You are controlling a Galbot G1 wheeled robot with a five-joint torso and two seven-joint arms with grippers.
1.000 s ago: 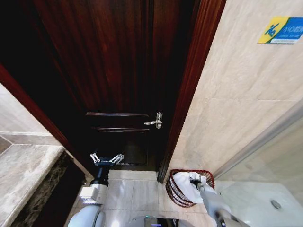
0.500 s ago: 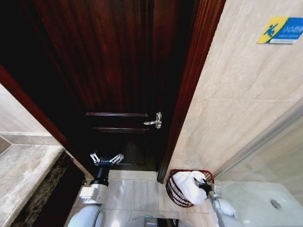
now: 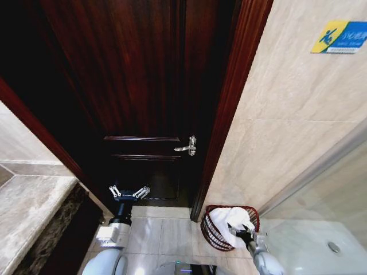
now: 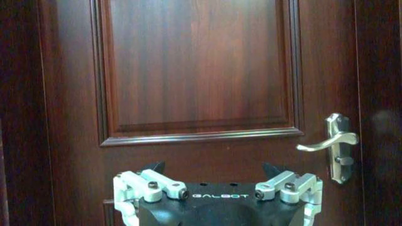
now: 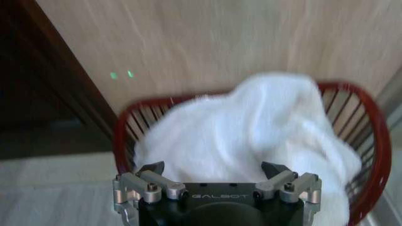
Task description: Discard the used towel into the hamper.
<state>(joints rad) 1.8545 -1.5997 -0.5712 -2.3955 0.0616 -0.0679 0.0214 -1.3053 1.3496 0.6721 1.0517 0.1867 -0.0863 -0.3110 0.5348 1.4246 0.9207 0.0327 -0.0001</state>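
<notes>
Nearest the camera, the right gripper (image 3: 243,232) hovers with its jaws spread wide and empty, just over the near rim of the hamper (image 3: 211,232). A white towel (image 3: 228,222) lies heaped inside the hamper, bulging above its red-brown open weave. The hamper stands on the pale tiled floor (image 3: 166,232) in the corner where the door frame meets the beige wall (image 3: 287,126). To the left, the left gripper (image 3: 129,193) is raised with jaws spread, holding nothing, facing the dark wooden door (image 3: 143,86) and its metal lever handle (image 3: 187,147).
</notes>
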